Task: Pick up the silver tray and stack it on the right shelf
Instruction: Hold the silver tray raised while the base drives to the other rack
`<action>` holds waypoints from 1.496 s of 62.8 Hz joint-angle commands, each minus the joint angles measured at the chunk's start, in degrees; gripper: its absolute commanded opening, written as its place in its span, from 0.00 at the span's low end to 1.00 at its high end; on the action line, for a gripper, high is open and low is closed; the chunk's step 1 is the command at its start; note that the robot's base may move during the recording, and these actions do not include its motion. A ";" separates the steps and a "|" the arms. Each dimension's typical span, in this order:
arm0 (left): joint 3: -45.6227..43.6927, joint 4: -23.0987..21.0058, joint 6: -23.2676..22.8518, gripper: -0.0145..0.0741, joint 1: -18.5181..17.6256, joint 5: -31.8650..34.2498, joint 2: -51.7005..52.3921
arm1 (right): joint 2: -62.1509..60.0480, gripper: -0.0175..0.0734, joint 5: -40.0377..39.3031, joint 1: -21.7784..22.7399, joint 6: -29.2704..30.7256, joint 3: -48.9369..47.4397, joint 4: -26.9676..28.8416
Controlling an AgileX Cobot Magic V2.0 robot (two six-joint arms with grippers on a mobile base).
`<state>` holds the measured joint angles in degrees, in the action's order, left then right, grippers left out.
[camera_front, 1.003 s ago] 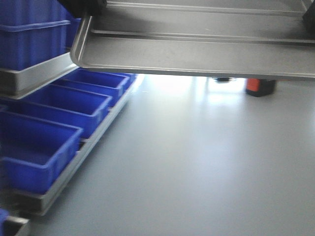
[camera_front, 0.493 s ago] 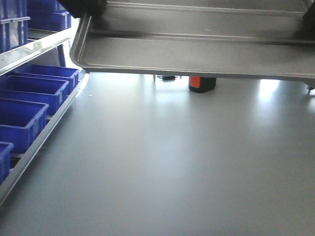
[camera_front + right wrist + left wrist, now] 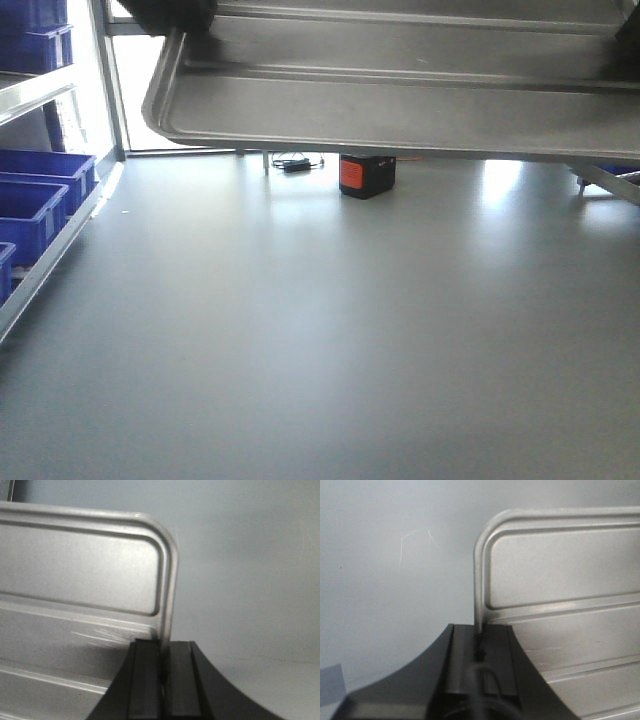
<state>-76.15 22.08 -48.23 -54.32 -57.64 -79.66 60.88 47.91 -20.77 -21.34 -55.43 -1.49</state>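
L fingers (image 3: 461, 662) pinch one rim of silver tray (image 3: 400, 110) — R fingers (image 3: 145, 680) the opposite.

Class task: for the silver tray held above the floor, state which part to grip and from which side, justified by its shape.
Grip the thin raised rim on each short end of the silver tray, coming in from the ends, as the left pincer and right pincer do. The lip fits between jaws; the broad base gives nothing to pinch, and opposite holds likely keep it balanced.
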 commanded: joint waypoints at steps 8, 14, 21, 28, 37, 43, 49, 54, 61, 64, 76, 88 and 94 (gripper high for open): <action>-1.81 5.47 -0.02 0.06 0.19 -3.50 2.27 | -1.08 0.25 -0.36 0.62 0.75 -1.96 -5.24; -1.81 5.47 -0.02 0.06 0.19 -3.50 2.27 | -1.08 0.25 -0.17 0.62 0.75 -1.96 -5.24; -1.81 5.47 -0.02 0.06 0.19 -3.50 2.27 | -1.08 0.25 -0.11 0.62 0.75 -1.96 -5.24; -1.81 5.47 -0.02 0.06 0.19 -3.50 2.27 | -1.08 0.25 -0.11 0.62 0.75 -1.96 -5.24; -1.81 5.58 -0.02 0.06 0.19 -3.50 2.27 | -1.08 0.25 -0.17 0.62 0.75 -1.96 -5.24; -1.81 5.58 -0.02 0.06 0.19 -3.50 2.27 | -1.08 0.25 -0.11 0.62 0.75 -1.96 -5.24; -1.81 5.58 -0.02 0.06 0.19 -3.50 2.27 | -1.08 0.25 -0.11 0.62 0.75 -1.96 -5.24; -1.81 5.58 -0.02 0.06 0.19 -3.50 2.27 | -1.08 0.25 -0.11 0.62 0.75 -1.96 -5.24; -1.81 5.58 -0.02 0.06 0.19 -3.50 2.27 | -1.08 0.25 -0.18 0.62 0.75 -1.96 -5.24; -1.81 5.67 -0.02 0.06 0.19 -3.50 2.27 | -1.03 0.25 -0.13 0.62 0.75 -1.96 -5.24; -1.81 5.67 -0.02 0.06 0.19 -3.50 2.27 | -1.03 0.25 -0.13 0.62 0.75 -1.96 -5.24; -1.81 5.67 -0.02 0.06 0.19 -3.50 2.27 | -1.03 0.25 -0.13 0.62 0.75 -1.96 -5.24; -1.81 5.67 -0.02 0.06 0.19 -3.50 2.27 | -1.03 0.25 -0.13 0.62 0.75 -1.96 -5.24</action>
<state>-76.15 22.08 -48.23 -54.32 -57.67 -79.57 60.88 48.05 -20.77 -21.34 -55.47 -1.39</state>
